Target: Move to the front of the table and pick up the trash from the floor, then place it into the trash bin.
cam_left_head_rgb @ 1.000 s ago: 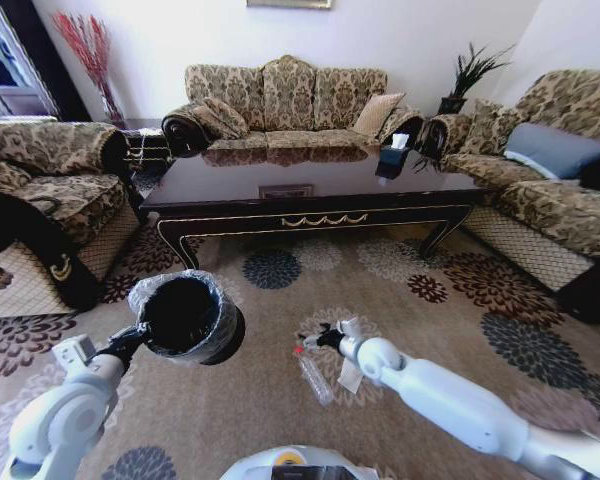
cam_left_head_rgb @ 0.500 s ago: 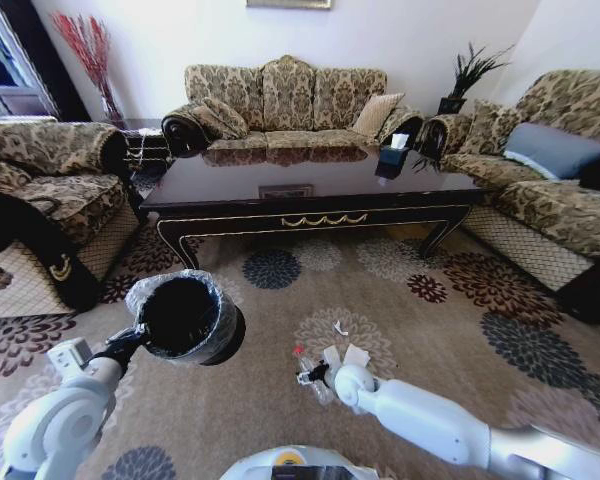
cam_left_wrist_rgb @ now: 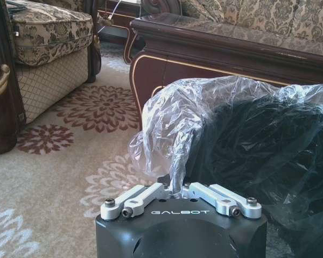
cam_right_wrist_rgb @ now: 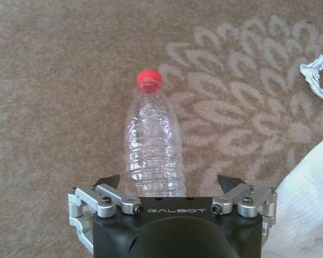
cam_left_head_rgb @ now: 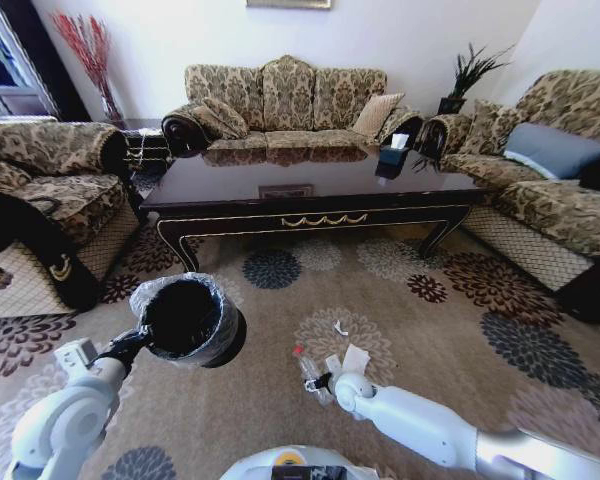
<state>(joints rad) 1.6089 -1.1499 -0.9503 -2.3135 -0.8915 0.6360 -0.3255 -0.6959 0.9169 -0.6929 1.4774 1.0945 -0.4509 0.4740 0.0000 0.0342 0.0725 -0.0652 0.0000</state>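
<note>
Bottle [cam_right_wrist_rgb: 152,146] grab is what's on right now, by the look of it. Right gripper [cam_right_wrist_rgb: 171,185] sits low over the carpet [cam_left_head_rgb: 450,300] with its jaws spread wide, one on each side of the bottle's base end, not pinching yet. Bottle lies flat on the floor, red cap [cam_right_wrist_rgb: 149,79] pointing away from the gripper, just in front of the robot and well short of the table [cam_left_head_rgb: 310,195].

My take on doing this well: keep the bottle centred between the jaws and close gently. It's thin clear plastic, so it'll probably squash or squirt out sideways if squeezed hard or off-centre. Going a bit further along the body before closing may give a surer hold.

Left gripper [cam_left_wrist_rgb: 178,191] is clamped tight on the plastic liner at the rim of the bin [cam_left_head_rgb: 188,318], holding the bin up off the floor at near left, mouth tipped toward the camera.

More trash nearby: a white paper scrap [cam_right_wrist_rgb: 317,78] on the carpet to the far right of the bottle, and a bigger white sheet [cam_right_wrist_rgb: 304,207] right beside the gripper.

Floor is beige carpet with big flower medallions. Room has patterned sofas [cam_left_head_rgb: 285,100] behind and on both sides of the table, whose dark glossy tabletop carries a tissue box [cam_left_head_rgb: 393,155].
</note>
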